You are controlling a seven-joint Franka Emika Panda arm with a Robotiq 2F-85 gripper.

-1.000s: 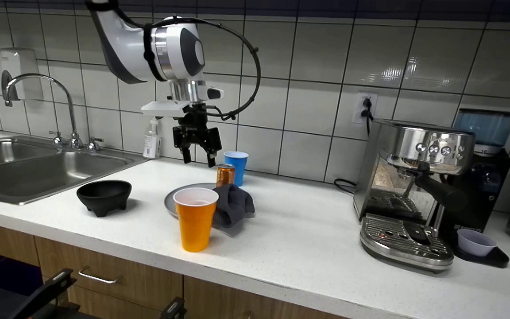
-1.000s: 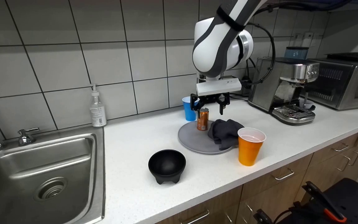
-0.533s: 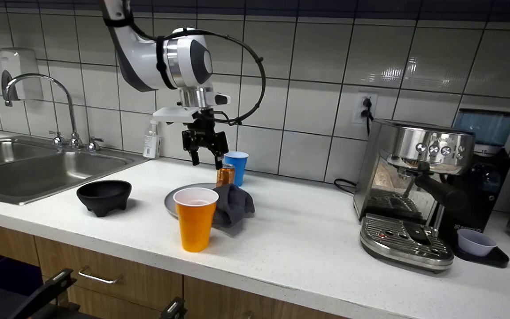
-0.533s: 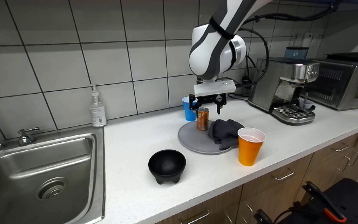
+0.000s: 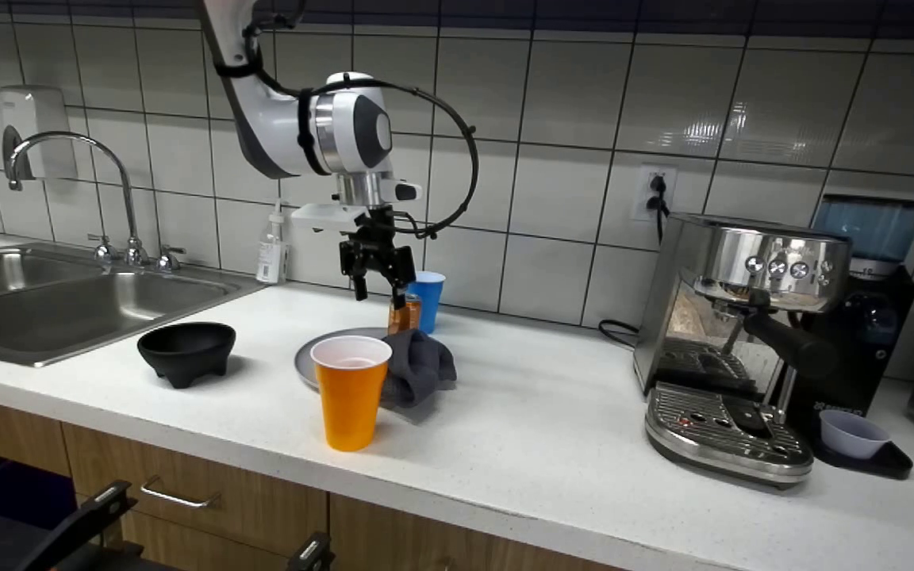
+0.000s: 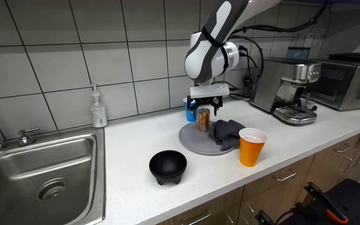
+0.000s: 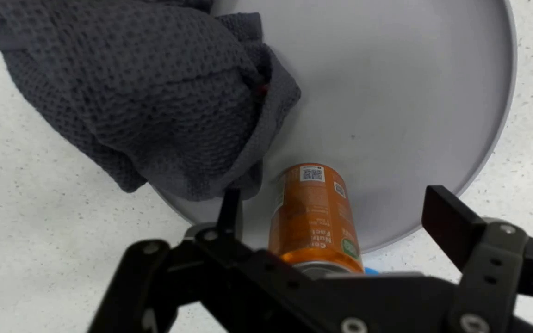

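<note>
My gripper (image 6: 205, 114) stands open close to an orange can (image 6: 203, 122), and nothing is held. In the wrist view the can (image 7: 315, 217) shows between the spread fingers, nearer the left one; its silver end is partly covered by the gripper. Upright, the can rests on a round grey plate (image 6: 192, 140). A crumpled dark grey cloth (image 7: 155, 92) lies beside it, partly over the plate's edge, with a tiny red spot in a fold. In an exterior view a finger (image 5: 399, 298) overlaps the can's top; how high the tips are against the rim I cannot tell.
A blue cup (image 5: 428, 300) stands behind the can near the tiled wall. An orange cup (image 6: 251, 151) is close to the counter's front edge. Toward the sink (image 6: 98, 175) are a black footed bowl (image 6: 168, 168) and a soap bottle (image 6: 98, 112). An espresso machine (image 5: 743, 317) stands farther along.
The arm has come down steadily over the last second and shifted sideways, bringing the gripper closer to the can. The jaws have stayed apart, and the objects on the counter have not moved.
</note>
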